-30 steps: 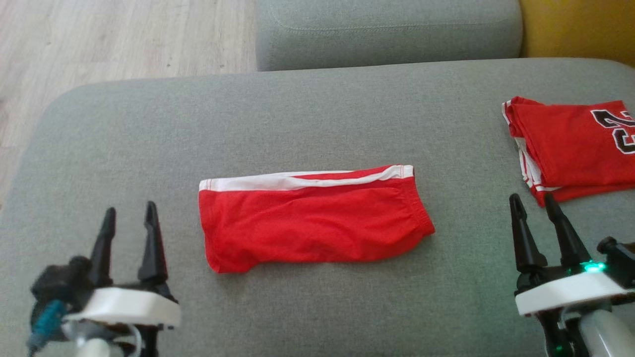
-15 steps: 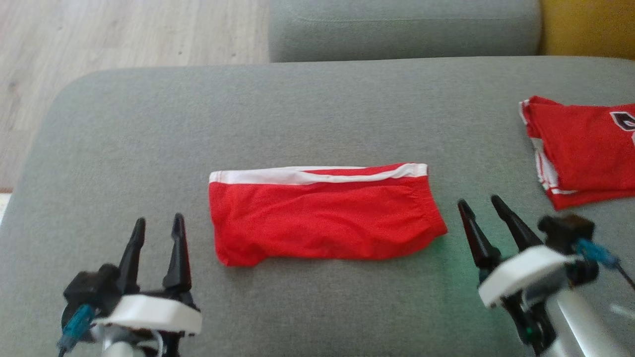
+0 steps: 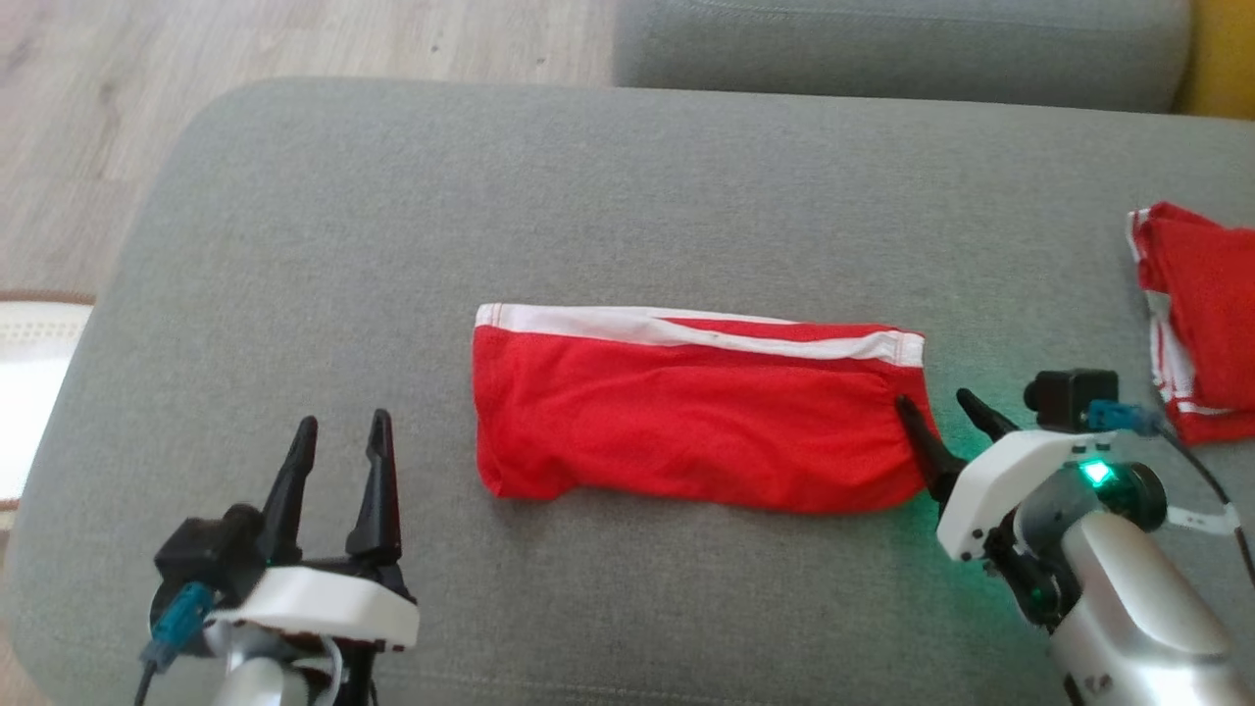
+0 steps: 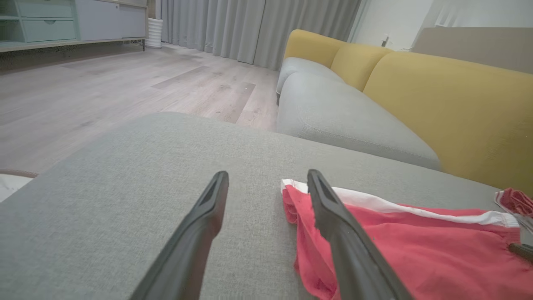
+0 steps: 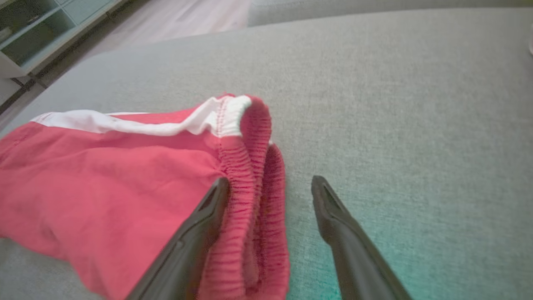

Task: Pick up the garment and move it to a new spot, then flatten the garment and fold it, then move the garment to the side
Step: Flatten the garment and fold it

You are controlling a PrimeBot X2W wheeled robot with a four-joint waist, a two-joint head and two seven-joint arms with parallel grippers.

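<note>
The garment (image 3: 686, 412) is a pair of red shorts with a white side stripe, folded flat in the middle of the grey cushion (image 3: 588, 196). My right gripper (image 3: 941, 410) is open at the garment's right end. Its two fingers straddle the elastic waistband (image 5: 254, 196), one finger over the red cloth and the other over bare cushion. My left gripper (image 3: 338, 436) is open near the front left, a short way left of the garment's (image 4: 416, 250) left end, over bare cushion. The right gripper (image 5: 270, 183) holds nothing between its fingers.
A second red garment (image 3: 1201, 314) lies folded at the cushion's right edge. A further grey seat cushion (image 3: 882, 39) with a yellow backrest (image 4: 437, 104) sits behind. Wooden floor (image 3: 147, 78) lies beyond the cushion's left edge, and a pale rug (image 3: 29, 373) at the left.
The camera has shifted, sliding the picture rightwards. My right gripper has swung left and forward to the garment's waistband end. The left gripper has edged lower near the garment's left end.
</note>
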